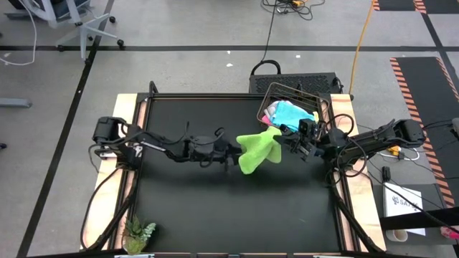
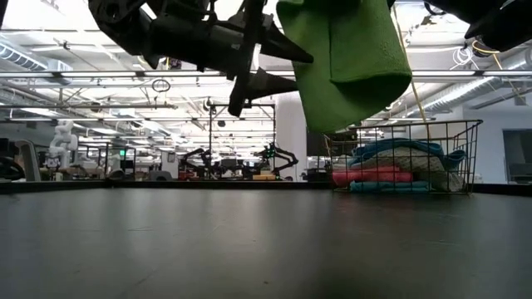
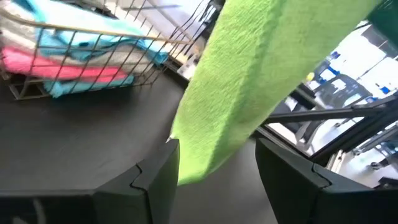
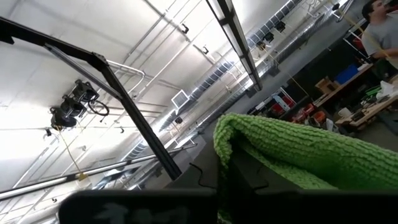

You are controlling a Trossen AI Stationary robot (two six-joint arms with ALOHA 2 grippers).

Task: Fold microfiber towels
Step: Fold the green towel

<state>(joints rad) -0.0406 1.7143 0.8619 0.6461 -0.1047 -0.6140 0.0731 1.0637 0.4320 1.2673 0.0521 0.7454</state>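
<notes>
From above, I see my right gripper (image 1: 292,141) clamped on the green towel (image 1: 257,148), lifted over the table (image 1: 215,208) just beside the basket (image 1: 295,97); my left gripper (image 1: 231,149) sits at its far edge. Low down, the towel (image 2: 349,58) hangs clear of the surface, and the other towels (image 2: 391,170) wait in the basket. Through the left wrist, I see my spread fingers (image 3: 155,180) bracket the towel's hanging end, gripping nothing. Through the right wrist, the towel drapes over the shut claw. I judge no folding done.

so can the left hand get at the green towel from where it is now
Probably yes. The left hand is open beside the green towel, which hangs off the table from the shut right hand. The left wrist view shows its lower edge already between the left fingers, nothing in between.
</notes>
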